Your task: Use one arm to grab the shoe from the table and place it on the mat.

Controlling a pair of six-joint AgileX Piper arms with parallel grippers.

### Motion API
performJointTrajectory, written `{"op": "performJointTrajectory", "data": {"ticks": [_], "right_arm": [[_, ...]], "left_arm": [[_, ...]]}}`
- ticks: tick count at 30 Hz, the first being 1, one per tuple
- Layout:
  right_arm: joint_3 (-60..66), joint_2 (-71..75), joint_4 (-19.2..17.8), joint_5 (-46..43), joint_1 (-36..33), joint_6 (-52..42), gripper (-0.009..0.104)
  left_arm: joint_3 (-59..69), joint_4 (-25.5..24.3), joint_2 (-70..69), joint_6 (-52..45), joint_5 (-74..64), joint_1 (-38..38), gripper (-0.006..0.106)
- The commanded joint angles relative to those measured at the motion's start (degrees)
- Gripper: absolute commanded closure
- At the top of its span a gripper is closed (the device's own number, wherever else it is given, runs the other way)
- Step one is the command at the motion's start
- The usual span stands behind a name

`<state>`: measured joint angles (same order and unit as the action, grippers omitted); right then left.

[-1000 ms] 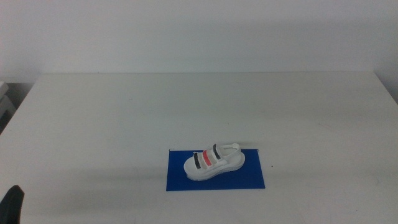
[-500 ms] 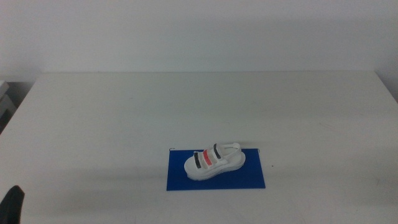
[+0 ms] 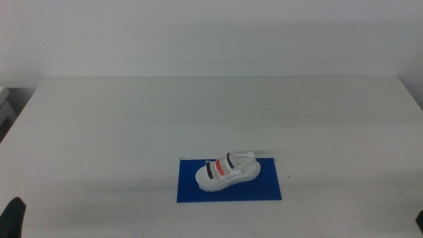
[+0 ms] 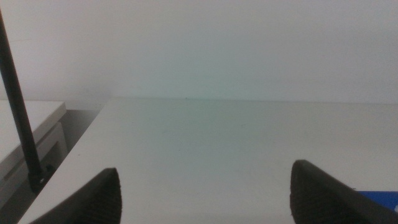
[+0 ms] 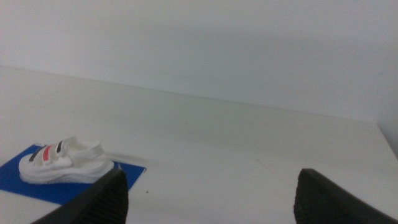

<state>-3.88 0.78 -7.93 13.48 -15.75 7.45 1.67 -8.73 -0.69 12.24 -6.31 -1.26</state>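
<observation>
The white shoe [image 3: 227,172] with two black straps and one red strap lies on the deep-blue mat [image 3: 268,189] at the front middle of the white table [image 3: 198,112]. It also shows in the right wrist view [image 5: 62,162], on the mat [image 5: 15,180]. My left gripper [image 4: 205,196] is open and empty, low at the table's front left; only a dark tip [image 3: 12,217] shows in the middle view. My right gripper [image 5: 211,199] is open and empty, off to the front right, well clear of the shoe. A corner of the mat [image 4: 379,198] shows in the left wrist view.
A white wall rises behind the table's far edge. A black cable [image 4: 18,106] and a pale cabinet [image 4: 28,134] stand beyond the table's left edge.
The left gripper's tip has stayed still at the bottom left corner of the middle view. The shoe and mat have not moved.
</observation>
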Motion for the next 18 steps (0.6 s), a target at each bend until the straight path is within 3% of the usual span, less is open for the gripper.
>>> {"op": "performJointTrajectory", "data": {"ticks": [1, 18], "right_arm": [[0.06, 1.31, -0.24, -6.44, -0.12, -0.70, 0.017], [5.79, 1.31, 1.62, -12.23, -0.12, -0.70, 0.017]], "left_arm": [[0.45, 0.00, -0.23, 0.36, 4.46, -0.19, 0.008], [0.45, 0.00, -0.23, 0.36, 4.46, -0.19, 0.008]]}}
